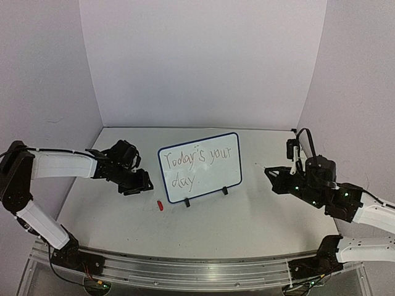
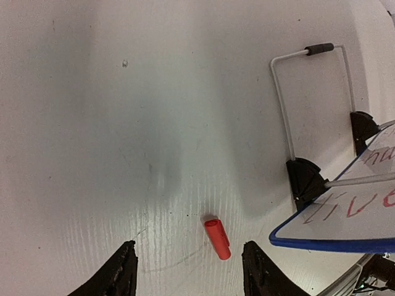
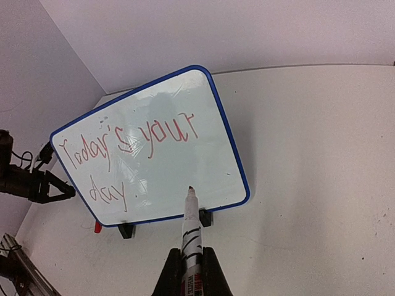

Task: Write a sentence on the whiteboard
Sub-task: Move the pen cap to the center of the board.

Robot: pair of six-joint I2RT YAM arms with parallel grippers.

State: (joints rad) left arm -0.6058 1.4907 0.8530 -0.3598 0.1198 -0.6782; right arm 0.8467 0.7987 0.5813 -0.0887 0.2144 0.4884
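Top external: whiteboard (image 1: 199, 166) upright, long axis roughly left-right; right gripper (image 3: 191, 251) clenched on marker (image 3: 190, 216), left gripper (image 2: 189, 246) released.

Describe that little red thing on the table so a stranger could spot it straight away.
Start at the whiteboard standing on the table. Just off its lower left corner lies a short red cap, flat on the surface. It is the only bright red loose thing there.

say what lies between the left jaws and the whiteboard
A small red cap on the table, beside the whiteboard; top and left wrist views show it.
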